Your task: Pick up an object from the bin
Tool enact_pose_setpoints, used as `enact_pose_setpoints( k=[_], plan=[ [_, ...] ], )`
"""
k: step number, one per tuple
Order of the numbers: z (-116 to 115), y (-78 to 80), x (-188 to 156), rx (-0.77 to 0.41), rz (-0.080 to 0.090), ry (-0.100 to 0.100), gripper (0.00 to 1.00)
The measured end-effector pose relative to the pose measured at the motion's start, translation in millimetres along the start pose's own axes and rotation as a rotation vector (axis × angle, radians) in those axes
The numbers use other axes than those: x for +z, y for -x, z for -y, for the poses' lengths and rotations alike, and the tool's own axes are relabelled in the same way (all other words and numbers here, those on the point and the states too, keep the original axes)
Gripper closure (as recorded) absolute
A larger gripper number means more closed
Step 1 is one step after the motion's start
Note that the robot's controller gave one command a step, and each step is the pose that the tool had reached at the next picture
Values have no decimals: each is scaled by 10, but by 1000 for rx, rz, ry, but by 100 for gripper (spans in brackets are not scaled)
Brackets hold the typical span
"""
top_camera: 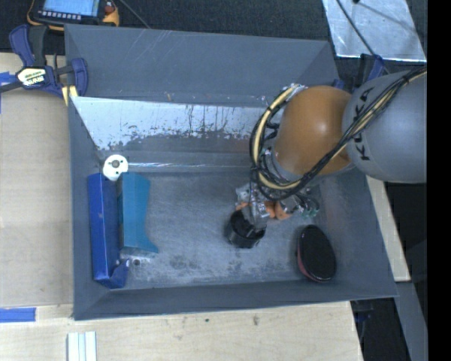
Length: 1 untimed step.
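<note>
My gripper (pixel 249 216) hangs at the black lump (pixel 244 234), grasp stage — spread or pinching, I can't tell — next, clamp and lift.

A small black lump (pixel 243 233), rounded and matte, lies on the floor of the bin (pixel 210 288) directly below the gripper (pixel 254 210). Its upper edge runs into the tool's lower end, and whether the two touch cannot be told. Near the gripper, on the view's right and closer to the front wall, a black oval thing with a red rim (pixel 316 253) lies flat. Well apart from the gripper, on the view's left, a long dark blue box (pixel 104 228) lies along the side wall. A teal block (pixel 135 213) lies lengthwise against it, and a small white disc (pixel 115 165) sits at their far end.
</note>
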<state>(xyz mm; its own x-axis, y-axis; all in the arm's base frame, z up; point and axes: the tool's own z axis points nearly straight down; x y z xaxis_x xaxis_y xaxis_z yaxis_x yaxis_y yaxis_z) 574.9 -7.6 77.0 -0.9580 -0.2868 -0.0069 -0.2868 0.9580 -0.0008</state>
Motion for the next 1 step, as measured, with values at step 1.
enact_pose_setpoints(
  k=[1],
  plan=[
    [-5,-10,-18,0,-1,0,100]
  ],
)
